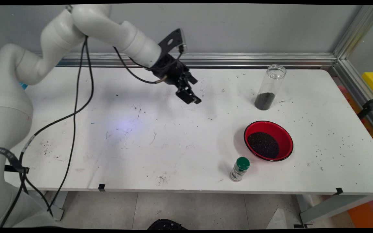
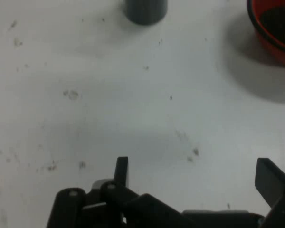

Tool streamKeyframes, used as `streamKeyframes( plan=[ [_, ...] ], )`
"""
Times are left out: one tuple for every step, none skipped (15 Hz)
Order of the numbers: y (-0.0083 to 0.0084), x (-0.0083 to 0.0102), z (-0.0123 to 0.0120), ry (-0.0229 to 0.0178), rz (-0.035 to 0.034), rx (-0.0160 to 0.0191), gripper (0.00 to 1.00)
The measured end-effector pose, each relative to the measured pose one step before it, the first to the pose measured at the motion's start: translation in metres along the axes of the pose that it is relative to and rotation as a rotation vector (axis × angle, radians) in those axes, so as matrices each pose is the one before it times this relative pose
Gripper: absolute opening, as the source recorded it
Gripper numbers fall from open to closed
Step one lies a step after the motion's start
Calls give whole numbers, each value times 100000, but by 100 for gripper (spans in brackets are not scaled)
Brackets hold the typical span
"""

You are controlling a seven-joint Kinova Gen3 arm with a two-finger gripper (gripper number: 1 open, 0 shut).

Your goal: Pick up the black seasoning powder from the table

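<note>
Clear jar [image 1: 268,88] – upright, lidless, dark grains apparently filling its bottom.

No readable text — spice jar [image 1: 239,169] label illegible.

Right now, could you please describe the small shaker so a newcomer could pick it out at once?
Start from the white table and go to its near edge on the right, where a red bowl holds dark grains. Just left of and nearer than the bowl stands the small shaker. Unlike the tall open jar farther back, it is short with a green cap.
</note>
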Motion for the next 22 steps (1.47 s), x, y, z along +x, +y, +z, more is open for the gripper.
streamKeyframes(
  plan=[
    [-125, 132, 452, 487, 16, -86, 100],
    [-219, 242, 790, 776, 100, -156, 100],
    [-220, 212, 761, 750, 79, -158, 100],
    [-187, 154, 615, 617, 57, -104, 100],
    [-188, 159, 612, 581, 78, -112, 100],
    [-260, 220, 815, 782, 94, -104, 100],
    [-195, 136, 578, 549, 11, -6, 100],
    [-186, 144, 558, 563, 28, 10, 100],
    [-250, 197, 764, 742, -21, 47, 100],
    [-173, 133, 542, 554, -89, 44, 100],
    [-181, 174, 648, 633, -68, -61, 100],
    [-140, 139, 549, 534, -54, -96, 100],
    [-89, 72, 347, 346, -39, -36, 100],
    [-135, 129, 526, 513, -79, -79, 100],
    [-153, 169, 662, 604, 8, -190, 100],
    [-150, 141, 646, 601, -31, -199, 100],
    [-162, 153, 662, 581, 13, -203, 100],
    [-143, 151, 598, 546, 45, -208, 100],
    [-170, 134, 650, 551, -26, -182, 100],
    [-156, 121, 596, 512, -26, -161, 100],
    [-162, 145, 669, 623, -4, -198, 100],
    [-165, 136, 653, 584, -57, -202, 100]
  ],
)
